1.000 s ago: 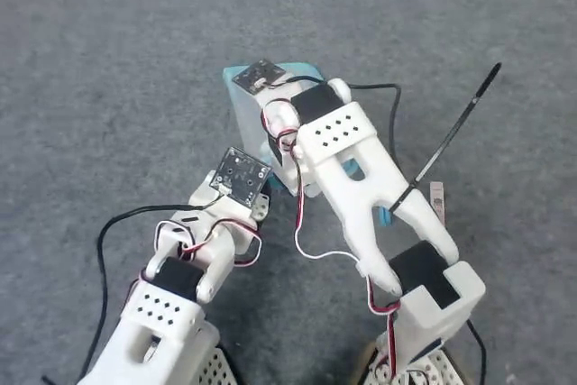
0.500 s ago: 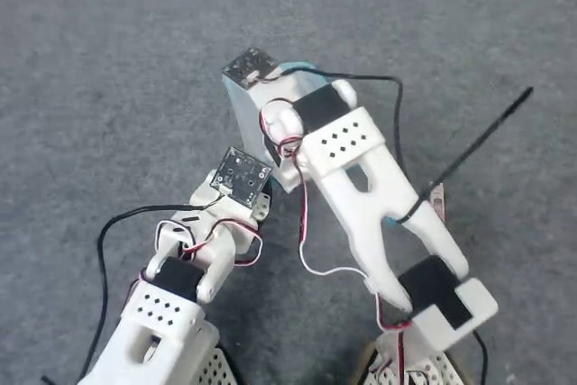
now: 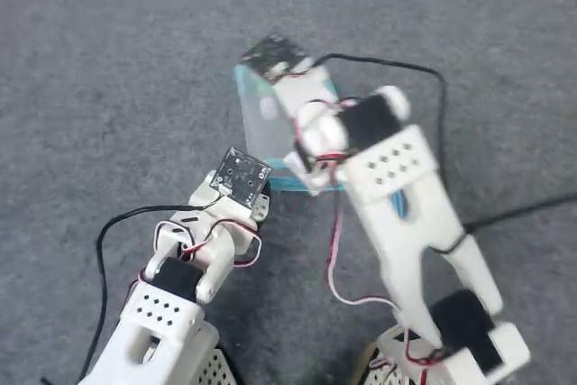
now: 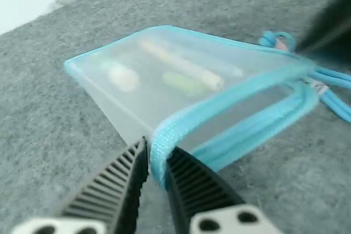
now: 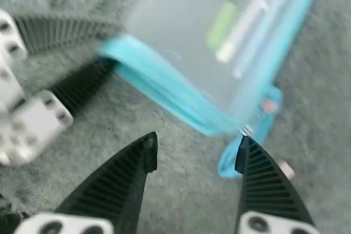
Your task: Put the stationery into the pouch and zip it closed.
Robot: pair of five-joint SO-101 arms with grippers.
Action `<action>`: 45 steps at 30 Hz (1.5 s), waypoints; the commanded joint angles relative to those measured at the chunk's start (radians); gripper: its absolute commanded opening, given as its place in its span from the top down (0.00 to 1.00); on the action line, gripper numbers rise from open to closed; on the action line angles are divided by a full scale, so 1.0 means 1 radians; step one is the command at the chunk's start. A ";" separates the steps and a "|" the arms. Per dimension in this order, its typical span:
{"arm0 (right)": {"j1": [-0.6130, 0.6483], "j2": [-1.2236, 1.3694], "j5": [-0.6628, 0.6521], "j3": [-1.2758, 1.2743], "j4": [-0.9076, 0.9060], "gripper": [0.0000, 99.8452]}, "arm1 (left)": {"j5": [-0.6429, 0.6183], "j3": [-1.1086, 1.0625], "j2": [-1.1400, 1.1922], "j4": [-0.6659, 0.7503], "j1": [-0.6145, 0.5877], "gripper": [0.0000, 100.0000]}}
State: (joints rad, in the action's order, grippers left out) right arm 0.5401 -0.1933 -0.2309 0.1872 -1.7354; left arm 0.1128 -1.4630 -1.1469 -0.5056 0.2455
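near the centre of the high view, the left gripper pinches the blue-trimmed edge of the translucent plastic pouch on grey carpet; the right gripper hangs spread beside the pouch's corded end. a pale pen and green piece lie inside — packing looks done, zipping seemingly left — zip state unclear.

The pouch was made out as frosted, smooth plastic trimmed in woven cloth; the carpet was noted as rough, matt.
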 commanded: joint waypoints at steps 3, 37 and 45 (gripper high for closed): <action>-0.153 -0.193 -0.075 -0.150 0.005 0.86 | 0.003 0.053 -0.029 0.002 -0.084 0.99; -0.682 -0.374 -0.253 -1.198 0.585 0.84 | 0.003 0.038 -0.026 0.003 -0.095 0.99; -0.680 -0.374 -0.187 -0.787 0.398 0.74 | 0.003 0.028 -0.029 0.003 -0.100 0.99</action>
State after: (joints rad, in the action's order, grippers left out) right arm -0.1366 -0.5232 -0.4365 -0.7948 -1.2536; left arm 0.1128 -1.4630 -1.1454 -0.5056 0.1550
